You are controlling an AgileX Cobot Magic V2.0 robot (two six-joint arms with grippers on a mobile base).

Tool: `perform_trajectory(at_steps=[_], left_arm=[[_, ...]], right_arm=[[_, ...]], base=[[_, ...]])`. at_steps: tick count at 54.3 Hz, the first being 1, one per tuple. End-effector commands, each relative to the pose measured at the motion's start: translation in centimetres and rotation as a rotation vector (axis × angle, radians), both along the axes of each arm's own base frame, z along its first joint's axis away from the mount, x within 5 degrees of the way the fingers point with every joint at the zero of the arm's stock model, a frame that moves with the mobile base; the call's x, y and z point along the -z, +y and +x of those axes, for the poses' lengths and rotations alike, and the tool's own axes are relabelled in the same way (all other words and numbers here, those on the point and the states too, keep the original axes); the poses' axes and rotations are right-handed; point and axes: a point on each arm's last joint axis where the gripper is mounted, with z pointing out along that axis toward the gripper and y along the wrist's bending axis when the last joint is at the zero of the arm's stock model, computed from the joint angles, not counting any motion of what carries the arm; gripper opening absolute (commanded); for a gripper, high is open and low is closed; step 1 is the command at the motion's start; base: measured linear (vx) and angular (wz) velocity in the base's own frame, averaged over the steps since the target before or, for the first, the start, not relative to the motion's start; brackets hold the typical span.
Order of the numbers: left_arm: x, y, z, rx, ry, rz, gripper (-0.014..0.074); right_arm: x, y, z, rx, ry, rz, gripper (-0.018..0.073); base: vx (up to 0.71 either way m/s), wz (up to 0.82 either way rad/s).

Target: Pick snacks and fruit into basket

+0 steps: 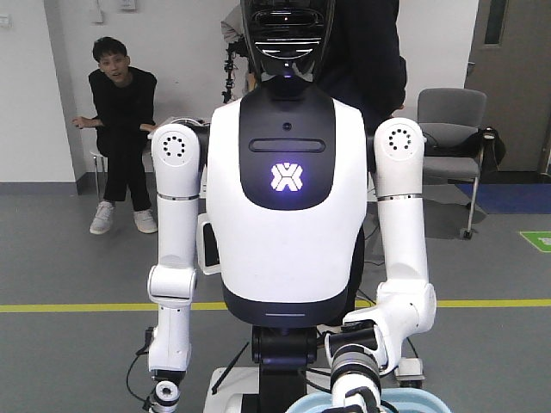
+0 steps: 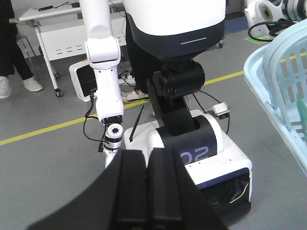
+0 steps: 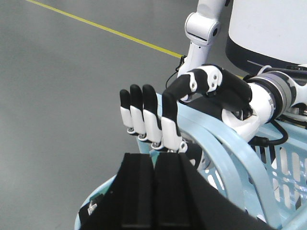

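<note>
Front view: a white humanoid robot [image 1: 284, 181] faces the camera, and the rim of the light-blue basket [image 1: 413, 397] shows at the bottom edge.

Left wrist view: the left pincer [image 2: 148, 191] is pressed together and empty above the floor, with the basket [image 2: 268, 81] at the right edge.

Right wrist view: the right pincer [image 3: 154, 191] is pressed together and empty, just over the basket [image 3: 230, 143]. The humanoid's hand [image 3: 192, 105] rests at the basket's handles.

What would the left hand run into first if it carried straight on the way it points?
Most likely the other robot's base marked 02. The left hand, jaws together, aims at it, though depth is unclear. The basket sits off to the side.
</note>
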Motion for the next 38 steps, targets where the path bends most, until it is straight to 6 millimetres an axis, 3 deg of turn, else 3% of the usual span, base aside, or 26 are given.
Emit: perform_trajectory(at_steps=[1,19,38], left_arm=[[-0.6,0.1,0.0,-0.015,-0.081,-0.033,0.0000],[-0.6,0.1,0.0,-0.015,-0.081,-0.033,0.0000],[-0.6,0.1,0.0,-0.015,-0.081,-0.033,0.0000]], right_arm=[[-0.9,0.0,-0.2,-0.035,-0.134,0.059,-0.0008],[6.3,-2.6,-3.4,-0.069,-0.277,0.135,-0.0008],[9.1,-3.7,-4.6,-0.062,-0.242,0.148,-0.0008]], base=[[0.00,0.00],[0.00,0.00],[0.00,0.00]])
